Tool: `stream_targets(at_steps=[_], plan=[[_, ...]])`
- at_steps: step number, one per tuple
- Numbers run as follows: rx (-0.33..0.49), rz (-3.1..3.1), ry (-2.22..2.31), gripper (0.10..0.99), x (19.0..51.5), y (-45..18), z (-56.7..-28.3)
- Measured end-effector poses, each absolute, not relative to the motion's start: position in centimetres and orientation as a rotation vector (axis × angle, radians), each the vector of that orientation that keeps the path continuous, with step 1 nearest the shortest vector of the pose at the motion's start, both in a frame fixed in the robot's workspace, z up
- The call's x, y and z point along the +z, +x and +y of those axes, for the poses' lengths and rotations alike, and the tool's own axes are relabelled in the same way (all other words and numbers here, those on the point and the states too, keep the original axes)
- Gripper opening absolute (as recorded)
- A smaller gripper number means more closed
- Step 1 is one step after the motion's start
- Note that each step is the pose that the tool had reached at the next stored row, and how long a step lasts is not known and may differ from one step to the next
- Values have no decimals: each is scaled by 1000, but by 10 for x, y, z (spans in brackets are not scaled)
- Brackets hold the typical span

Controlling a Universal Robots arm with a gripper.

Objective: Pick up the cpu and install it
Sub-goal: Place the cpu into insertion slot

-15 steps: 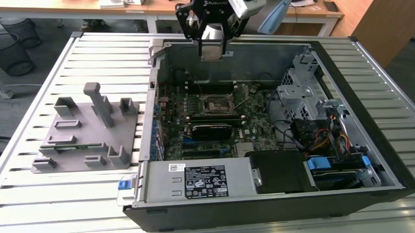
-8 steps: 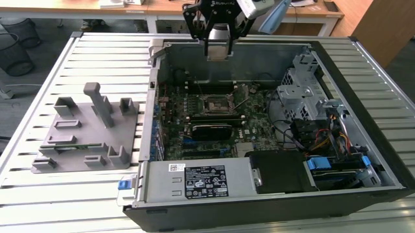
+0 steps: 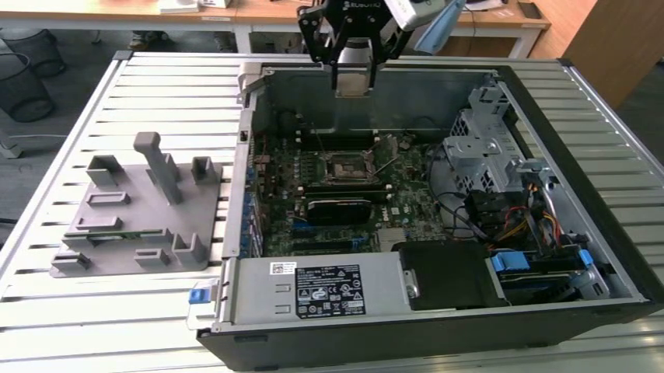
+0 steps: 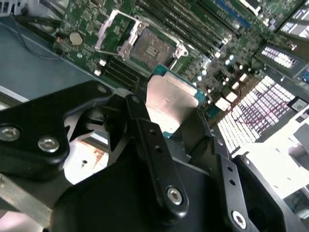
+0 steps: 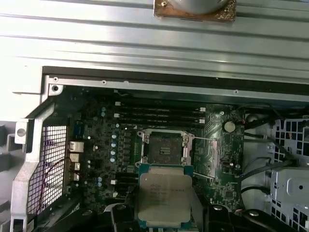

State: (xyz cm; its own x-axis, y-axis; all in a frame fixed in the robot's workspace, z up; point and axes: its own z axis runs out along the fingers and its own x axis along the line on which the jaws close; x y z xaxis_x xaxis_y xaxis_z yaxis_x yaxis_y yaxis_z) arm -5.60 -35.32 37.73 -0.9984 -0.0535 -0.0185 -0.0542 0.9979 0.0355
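- Silvery metal covers the top of the cpu (image 5: 165, 195), a small square chip with a green edge. It is pinched by two opposite sides in the black hand (image 3: 353, 70).
- The hand's two fingers (image 4: 145, 130) press against the chip's sides in the second wrist view, and the chip's flat face is tilted toward the board below.
- In the exterior view the hand hangs in the air over the far wall of the open computer case (image 3: 415, 342), so the cpu is off the board and touches nothing but the fingers.
- The green motherboard (image 3: 405, 202) lies flat on the floor of the case. The square socket (image 5: 164, 147) sits near its middle with no chip in it.
- In the second wrist view the socket's metal frame (image 4: 113, 31) is flipped up to one side.
- A silver power supply (image 3: 311, 287) with a label fills the near corner of the case, and a metal drive cage (image 3: 477, 140) stands at the exterior view's right.
- The case rests on a slatted metal tabletop (image 3: 166, 85).
- A grey plastic holder (image 3: 135, 225) with upright posts lies on the tabletop, at the exterior view's left of the case.
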Motion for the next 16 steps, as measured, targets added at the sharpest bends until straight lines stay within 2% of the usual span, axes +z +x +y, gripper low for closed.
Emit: stream_targets(at_steps=[16], plan=[[48,3103,316,529,376,-50,-352]])
